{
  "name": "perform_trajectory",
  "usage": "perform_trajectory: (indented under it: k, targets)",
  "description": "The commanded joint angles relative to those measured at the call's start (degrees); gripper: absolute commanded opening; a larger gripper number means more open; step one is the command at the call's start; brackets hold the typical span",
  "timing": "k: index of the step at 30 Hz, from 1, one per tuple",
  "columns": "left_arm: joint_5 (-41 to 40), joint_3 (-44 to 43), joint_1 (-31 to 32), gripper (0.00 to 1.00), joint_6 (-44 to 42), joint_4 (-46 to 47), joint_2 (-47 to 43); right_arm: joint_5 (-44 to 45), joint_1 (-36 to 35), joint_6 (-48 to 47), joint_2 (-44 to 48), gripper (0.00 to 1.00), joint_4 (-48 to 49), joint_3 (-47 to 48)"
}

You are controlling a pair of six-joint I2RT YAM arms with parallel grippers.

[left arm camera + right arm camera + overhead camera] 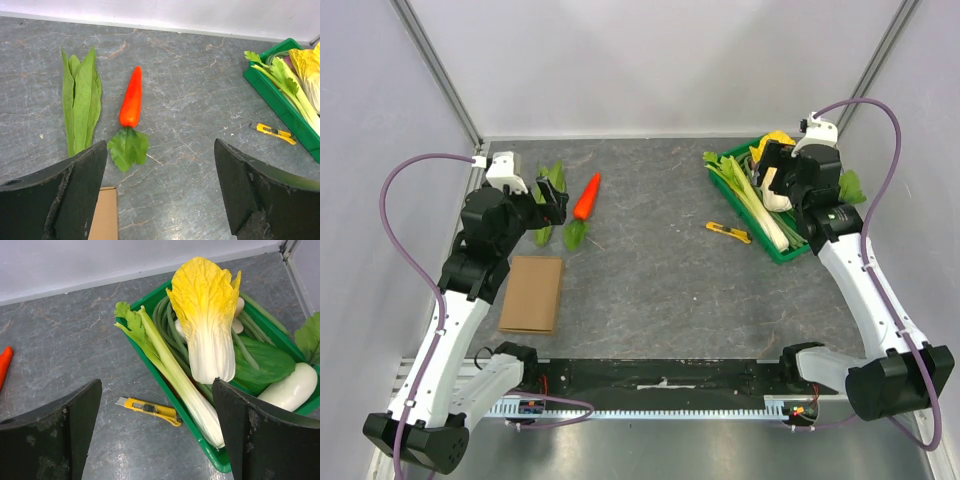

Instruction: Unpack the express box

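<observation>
The express box (532,293), a flat brown cardboard box with its lid shut, lies on the table near the left arm; only one corner of the box (105,215) shows in the left wrist view. My left gripper (552,203) (160,150) hovers open just beyond the box's far end, with nothing between its fingers. My right gripper (772,172) (156,390) is open over the near-left edge of the green crate (790,255), holding nothing. A yellow utility knife (729,232) (150,410) lies on the table beside the crate.
An orange carrot (586,197) (131,98) with a green top and a long leafy green (80,100) lie ahead of the left gripper. The crate (220,460) holds a napa cabbage (205,315), celery (165,360), green beans and a white radish (292,390).
</observation>
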State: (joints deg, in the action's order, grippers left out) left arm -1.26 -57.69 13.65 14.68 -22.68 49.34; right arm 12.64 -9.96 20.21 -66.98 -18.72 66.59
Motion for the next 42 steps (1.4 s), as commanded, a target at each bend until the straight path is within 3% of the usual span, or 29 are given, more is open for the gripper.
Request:
perform_trajectory:
  k: [1,3,8,12,17,20,26,42]
  targets:
    - [-1.73,0.38,0.24,0.95,-0.88,0.36,-1.17,-1.65,0.2,1.85,-1.4,0.98,-0.7,2.5]
    - [-3.39,0.56,0.24,1.0,-0.44,-1.13,-0.83,-3.5,0.11,2.2,-2.18,0.98,-1.31,2.49]
    - [-9.63,-1.28,-1.34,1.0,2.28,-9.83,5.22,-8.68,0.03,3.26,-4.91,0.98,-3.42,2.41]
    - [-11.32,-0.67,-8.26,1.0,7.2,-15.99,9.27,-12.47,-1.2,4.4,-6.06,0.98,-3.87,0.83]
    - [-1.4,2.67,-17.5,1.0,12.39,-15.64,11.48,-3.87,-11.28,6.77,-6.75,0.98,-3.34,-2.95]
    - [-2.08,4.42,-20.93,1.0,17.39,-14.68,10.78,1.15,-17.17,9.57,-7.37,0.98,-3.17,-3.57]
    - [-4.63,8.82,-27.79,0.99,23.2,-14.68,11.91,0.45,-24.49,13.01,-10.1,0.97,-1.06,-5.15]
    - [-5.16,19.19,-29.03,0.99,31.2,-8.79,22.35,-0.51,-27.4,12.58,-12.03,0.97,-0.97,-5.85]
